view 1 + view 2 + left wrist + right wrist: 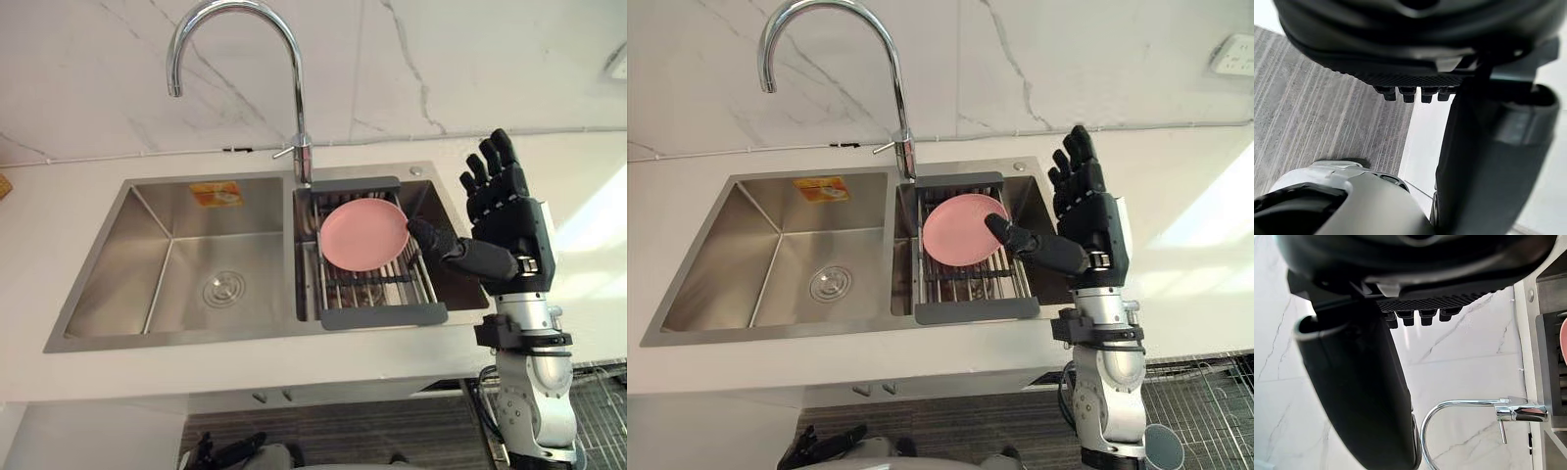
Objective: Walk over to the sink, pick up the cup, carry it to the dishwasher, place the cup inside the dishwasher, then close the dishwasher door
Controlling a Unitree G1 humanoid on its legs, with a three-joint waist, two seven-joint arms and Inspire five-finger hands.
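Two empty hands: the left hand (1415, 49) hangs loose above grey flooring (1312, 112). Set in the white counter (59, 196), the sink (186, 264) holds a dish rack (382, 315) propping a pink plate (364, 233) to drain. The right hand (505, 220) hovers alongside, fingers straight, likely poised to reach. The grey cup (1163, 446) seems low right, by a wire rack (1205, 387).

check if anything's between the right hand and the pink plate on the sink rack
Nothing visible does. The right hand is raised open at the sink's right edge, its thumb reaching toward the pink plate, which lies on top of the drain rack with nothing over it.
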